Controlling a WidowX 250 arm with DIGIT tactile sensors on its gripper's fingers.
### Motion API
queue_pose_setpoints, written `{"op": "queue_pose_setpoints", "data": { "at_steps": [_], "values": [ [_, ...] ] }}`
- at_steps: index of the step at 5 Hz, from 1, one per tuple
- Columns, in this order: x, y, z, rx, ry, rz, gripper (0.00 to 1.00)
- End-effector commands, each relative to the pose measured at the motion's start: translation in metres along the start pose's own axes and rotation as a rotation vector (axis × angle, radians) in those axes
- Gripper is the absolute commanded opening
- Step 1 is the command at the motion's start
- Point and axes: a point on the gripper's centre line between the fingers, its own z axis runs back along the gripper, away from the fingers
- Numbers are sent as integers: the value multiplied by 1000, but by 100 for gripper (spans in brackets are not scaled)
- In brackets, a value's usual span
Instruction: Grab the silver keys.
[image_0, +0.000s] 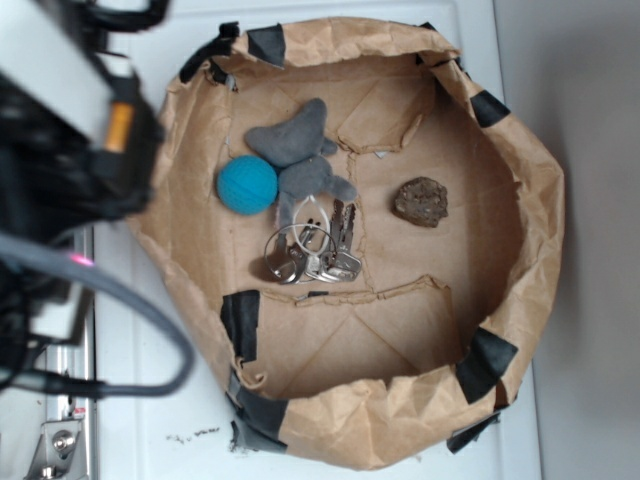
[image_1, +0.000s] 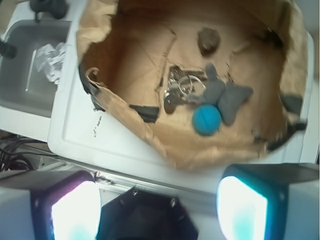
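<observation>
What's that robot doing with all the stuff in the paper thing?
It is meant to grab the silver keys. They lie in the paper-lined bin, right next to the grey plush toy and close to the blue ball; a brown rock sits apart. The gripper is open, outside the bin, holding nothing.

Exterior straight overhead; wrist higher, oblique, somewhat blurred; both on paper bin (image_0: 520, 250).

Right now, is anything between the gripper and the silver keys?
Nothing lies over the silver keys; the gripper is outside the paper bin. Its wall must be cleared. The grey plush toy touches the keys, with the blue ball nearby.
</observation>
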Motion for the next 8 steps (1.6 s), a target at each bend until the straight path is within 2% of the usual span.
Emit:
{"op": "queue_pose_setpoints", "data": {
  "at_steps": [1,3,4,5,6,7,8],
  "values": [
    [23,7,23,-61,-44,-99,100],
    [23,7,23,-61,-44,-99,100],
    [56,26,-7,-27,-83,-132,100],
    [85,45,-31,4,-91,-146,100],
    [94,51,-52,30,-73,-234,100],
    [85,54,-83,43,-31,-398,100],
    [85,54,-115,64,-36,-469,100]
  ]
}}
